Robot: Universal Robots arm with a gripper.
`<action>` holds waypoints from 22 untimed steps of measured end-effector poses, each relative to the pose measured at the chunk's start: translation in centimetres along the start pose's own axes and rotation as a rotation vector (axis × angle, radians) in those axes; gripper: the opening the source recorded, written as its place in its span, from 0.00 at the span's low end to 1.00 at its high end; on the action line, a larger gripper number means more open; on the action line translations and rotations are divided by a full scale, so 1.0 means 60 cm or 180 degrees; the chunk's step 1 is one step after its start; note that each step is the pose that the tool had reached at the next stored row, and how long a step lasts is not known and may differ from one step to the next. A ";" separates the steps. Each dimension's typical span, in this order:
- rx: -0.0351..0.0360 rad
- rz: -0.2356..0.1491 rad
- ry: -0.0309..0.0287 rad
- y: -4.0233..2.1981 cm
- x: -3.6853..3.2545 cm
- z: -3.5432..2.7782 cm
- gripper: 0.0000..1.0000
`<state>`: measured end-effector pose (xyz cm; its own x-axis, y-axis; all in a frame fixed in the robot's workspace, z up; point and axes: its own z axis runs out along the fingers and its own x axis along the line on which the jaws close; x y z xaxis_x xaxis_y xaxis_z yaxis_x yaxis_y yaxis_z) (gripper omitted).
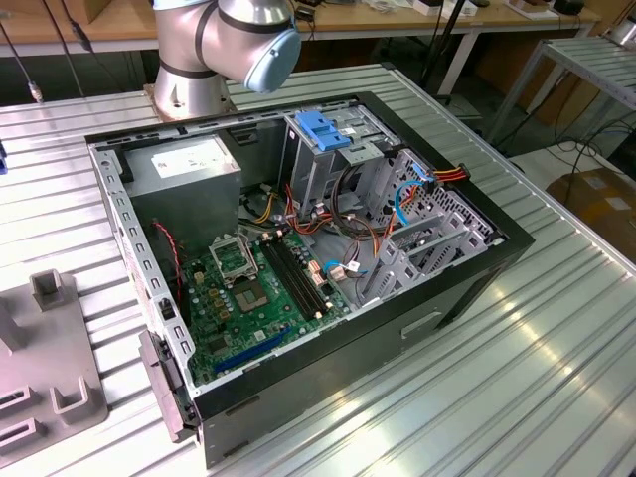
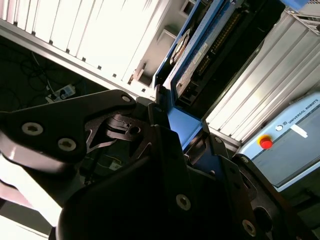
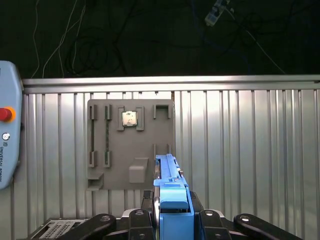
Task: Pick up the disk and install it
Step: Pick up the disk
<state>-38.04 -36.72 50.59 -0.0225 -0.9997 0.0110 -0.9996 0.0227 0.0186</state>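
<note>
the gripper [image 3: 172, 220] is clenching the disk [image 3: 168, 174] edge-on, its long axis running straight out ahead of the gripper and pointing toward the ribbed table [image 3: 250, 150] (by the grey fixture plate [image 3: 131, 145]).

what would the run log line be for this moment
end effector: shut on disk | disk: held edge-on, blue rails | beyond it: grey fixture plate | install: not yet done

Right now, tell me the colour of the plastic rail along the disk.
Blue. The disk shows it best in the first wrist view.
</note>
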 end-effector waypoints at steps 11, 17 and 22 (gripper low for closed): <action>0.0000 0.0000 0.0000 -0.028 -0.001 0.000 0.37; 0.0000 0.0000 0.0000 -0.044 -0.001 -0.001 0.37; 0.0000 0.0000 0.0000 -0.054 -0.001 -0.001 0.37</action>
<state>-34.82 -36.72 50.59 -0.0225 -0.9997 0.0110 -0.9996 0.0227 0.0186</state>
